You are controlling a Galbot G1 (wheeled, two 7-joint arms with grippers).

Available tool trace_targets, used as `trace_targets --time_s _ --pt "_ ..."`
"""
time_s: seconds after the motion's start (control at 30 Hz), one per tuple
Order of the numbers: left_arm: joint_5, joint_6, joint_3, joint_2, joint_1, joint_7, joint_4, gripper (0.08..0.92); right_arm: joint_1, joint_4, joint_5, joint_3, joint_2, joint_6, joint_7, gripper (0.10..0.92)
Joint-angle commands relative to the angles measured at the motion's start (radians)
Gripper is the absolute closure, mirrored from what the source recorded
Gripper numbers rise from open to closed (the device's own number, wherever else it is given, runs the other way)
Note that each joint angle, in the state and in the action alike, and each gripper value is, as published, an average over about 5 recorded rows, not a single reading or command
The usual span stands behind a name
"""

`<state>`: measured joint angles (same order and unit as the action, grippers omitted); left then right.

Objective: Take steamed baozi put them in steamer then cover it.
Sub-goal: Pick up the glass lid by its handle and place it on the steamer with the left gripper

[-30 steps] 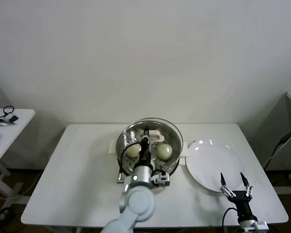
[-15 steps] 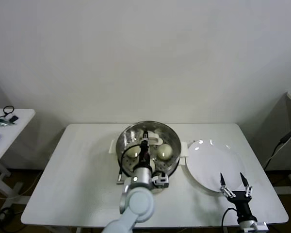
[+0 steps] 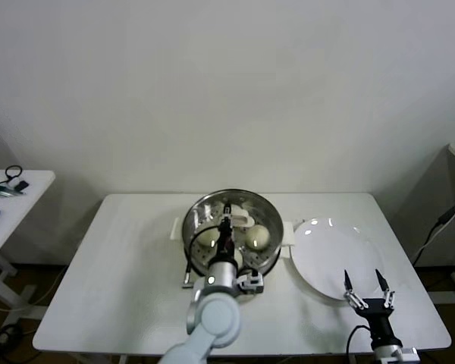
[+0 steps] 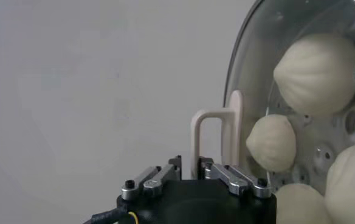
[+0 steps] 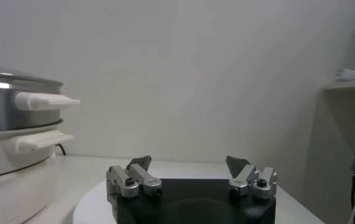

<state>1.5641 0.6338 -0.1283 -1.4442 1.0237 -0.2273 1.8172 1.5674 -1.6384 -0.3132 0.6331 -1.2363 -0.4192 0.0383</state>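
The steamer [image 3: 193,262], a shiny steel basket on a white pot base, stands mid-table. Pale baozi [image 3: 258,236] lie inside it; the left wrist view shows several of them [image 4: 317,73] through the glass. My left gripper [image 3: 226,230] is shut on the cream handle [image 4: 217,137] of the glass cover [image 3: 235,199] and holds it over the basket. I cannot tell whether the rim rests on the basket. My right gripper [image 3: 364,284] is open and empty over the front edge of the white plate [image 3: 326,250]. It also shows in the right wrist view [image 5: 189,163].
The white plate lies right of the steamer and holds nothing. The steamer's side handles [image 5: 44,100] show at the edge of the right wrist view. A small side table [image 3: 7,197] with cables stands off to the left.
My left gripper has lowered the cover, which was slightly higher over the steamer. The right arm has not moved.
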Motion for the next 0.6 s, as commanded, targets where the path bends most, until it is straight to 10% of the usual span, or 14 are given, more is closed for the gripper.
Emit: trace_targets --time_s 0.03,0.6 --pt "-0.012 0.008 -0.002 -0.004 0.004 0.011 -0.004 0.678 0.002 -0.004 0.007 -0.005 0.008 0.006 0.006 0.203" --pt "-0.198 0.043 -0.011 0.087 0.04 0.0 0.153 0.204 0.004 -0.015 -0.026 -0.027 0.018 0.042 -0.016 0.203"
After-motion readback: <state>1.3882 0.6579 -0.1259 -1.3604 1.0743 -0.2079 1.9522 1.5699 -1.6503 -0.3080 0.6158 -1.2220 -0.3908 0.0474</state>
